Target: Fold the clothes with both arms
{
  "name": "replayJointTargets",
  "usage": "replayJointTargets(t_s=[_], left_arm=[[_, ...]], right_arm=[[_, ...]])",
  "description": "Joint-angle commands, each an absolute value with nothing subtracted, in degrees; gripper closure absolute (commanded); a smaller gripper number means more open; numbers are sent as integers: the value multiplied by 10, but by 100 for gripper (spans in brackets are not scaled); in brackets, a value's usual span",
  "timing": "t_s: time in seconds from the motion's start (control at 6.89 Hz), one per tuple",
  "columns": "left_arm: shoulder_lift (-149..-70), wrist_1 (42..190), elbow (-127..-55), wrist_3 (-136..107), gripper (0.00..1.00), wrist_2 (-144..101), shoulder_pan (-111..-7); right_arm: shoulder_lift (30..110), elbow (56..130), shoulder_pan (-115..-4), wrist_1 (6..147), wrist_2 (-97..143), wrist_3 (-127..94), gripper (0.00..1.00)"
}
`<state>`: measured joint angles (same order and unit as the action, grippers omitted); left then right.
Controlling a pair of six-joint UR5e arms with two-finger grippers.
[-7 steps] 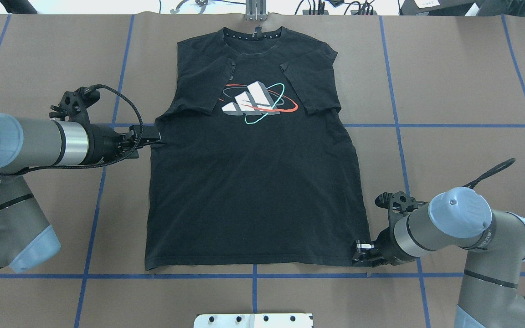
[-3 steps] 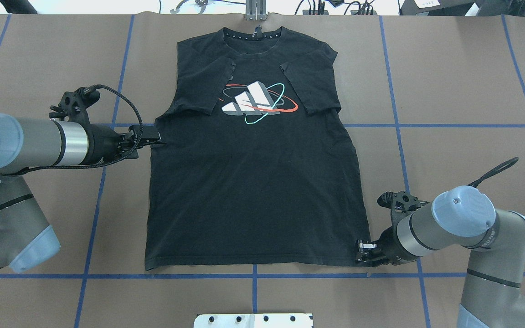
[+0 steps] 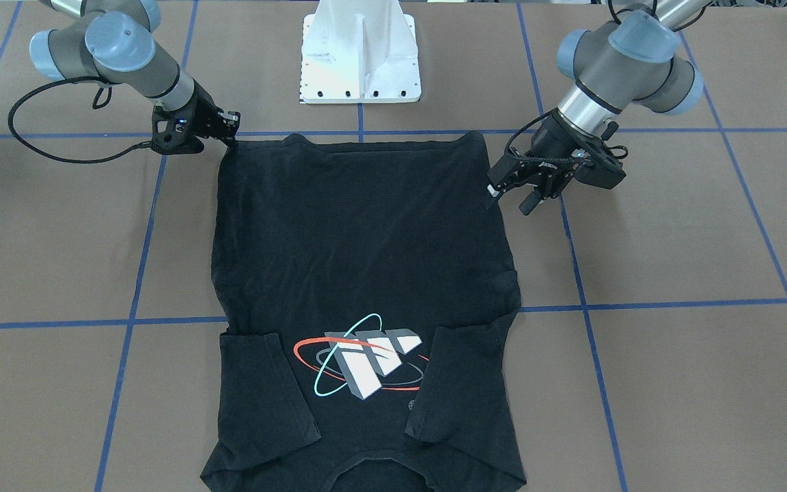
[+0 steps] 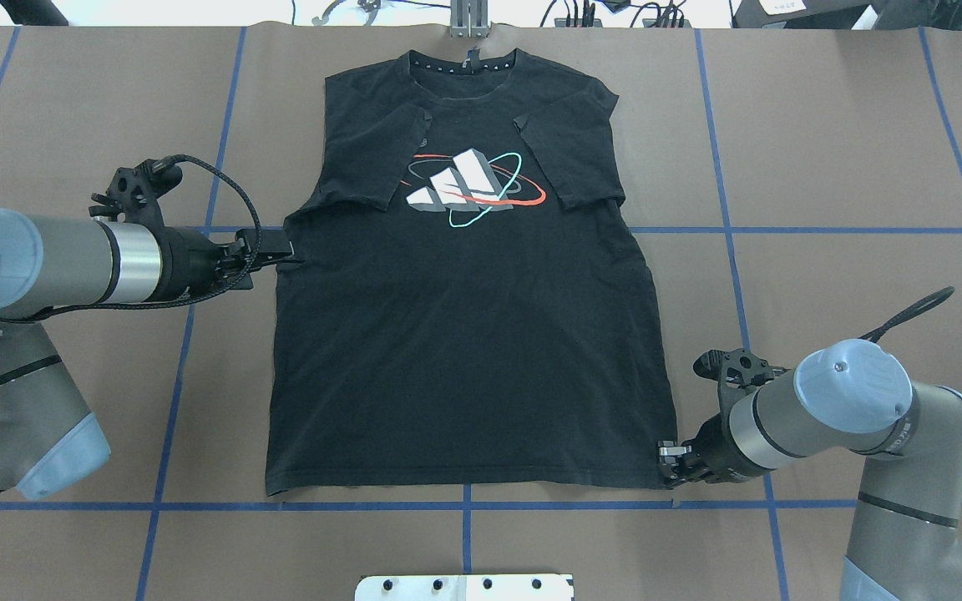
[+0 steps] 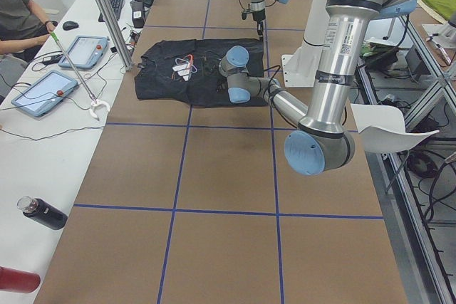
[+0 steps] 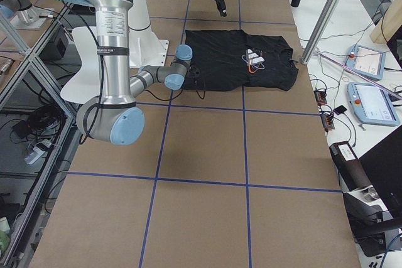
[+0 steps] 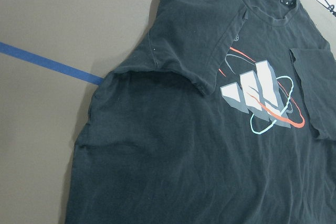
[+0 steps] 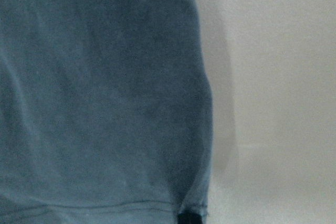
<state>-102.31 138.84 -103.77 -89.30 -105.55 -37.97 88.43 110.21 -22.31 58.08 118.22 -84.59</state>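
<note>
The black T-shirt [image 4: 464, 351] lies flat with its logo [image 4: 473, 188] up and both sleeves folded inward, collar at the far side; it also fills the left wrist view [image 7: 184, 145]. My left gripper [image 4: 285, 255] hovers open at the shirt's left side edge, just below the folded sleeve; from across the table its fingers [image 3: 496, 193] stand apart. My right gripper [image 4: 666, 467] is low at the near right hem corner and looks shut on it [image 3: 231, 130]. In the right wrist view the T-shirt's fabric [image 8: 105, 103] is close up, with a dark fingertip [image 8: 189, 217] at the corner.
Blue tape lines [image 4: 731, 229] grid the brown table cover. The white pedestal base [image 3: 359, 61] stands behind the hem. A seated person [image 5: 18, 19], tablets [image 5: 43, 90] and bottles [image 5: 43, 213] are along the operators' side.
The right arm has stayed almost still at the hem corner. The left arm has hardly moved.
</note>
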Motion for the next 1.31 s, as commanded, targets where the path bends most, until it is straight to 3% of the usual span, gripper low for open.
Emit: replayJointTargets(t_s=[0.0, 0.15, 0.29, 0.44, 0.87, 1.16], left_arm=[[-1019, 1388, -1039, -893, 0, -1046, -380], [-1019, 1388, -1036, -893, 0, -1045, -379], [-1018, 1388, -1035, -893, 0, -1045, -380], [-1018, 1389, -1035, -893, 0, -1045, -380], [-1017, 1389, -1037, -893, 0, -1045, -380], [-1017, 1389, -1033, -893, 0, -1045, -380]], right_arm=[[889, 1107, -229, 581, 1183, -846, 100], [896, 1114, -231, 581, 1185, -846, 100], [894, 1112, -229, 582, 1188, -846, 70], [894, 1106, -226, 584, 1187, -846, 60], [885, 1114, -222, 612, 1187, -846, 48], [885, 1114, -222, 613, 1187, -846, 46]])
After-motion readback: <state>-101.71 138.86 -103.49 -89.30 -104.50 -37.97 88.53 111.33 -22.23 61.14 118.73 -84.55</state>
